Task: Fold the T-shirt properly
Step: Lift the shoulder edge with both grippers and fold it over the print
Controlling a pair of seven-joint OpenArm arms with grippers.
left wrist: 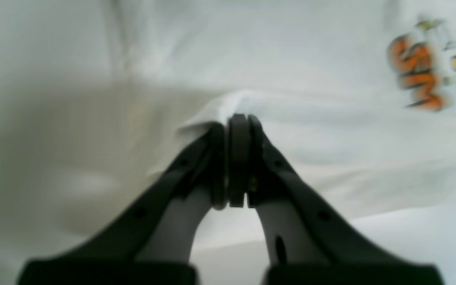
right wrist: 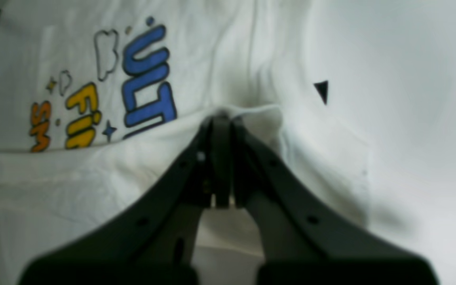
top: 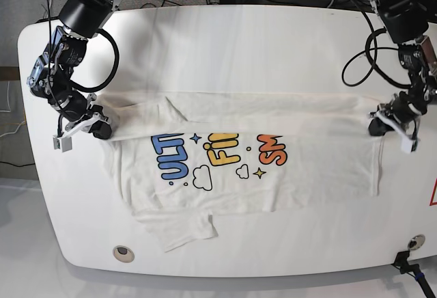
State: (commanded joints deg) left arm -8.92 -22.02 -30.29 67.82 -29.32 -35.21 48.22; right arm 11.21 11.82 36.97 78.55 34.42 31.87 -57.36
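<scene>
You have the T-shirt (top: 273, 188) spread print-up on the white table (top: 225, 38), left gripper (left wrist: 238, 118) and right gripper (right wrist: 222, 114) each pinching its folded far edge at opposite ends; uneven pulling would likely skew the fold or slip cloth.

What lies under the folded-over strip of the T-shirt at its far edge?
Under the folded strip of the T-shirt lies the printed front; the ends of its sideways words disappear beneath it. Both the left gripper and right gripper pinch the fold's ends. Whatever else is printed there is covered.
</scene>
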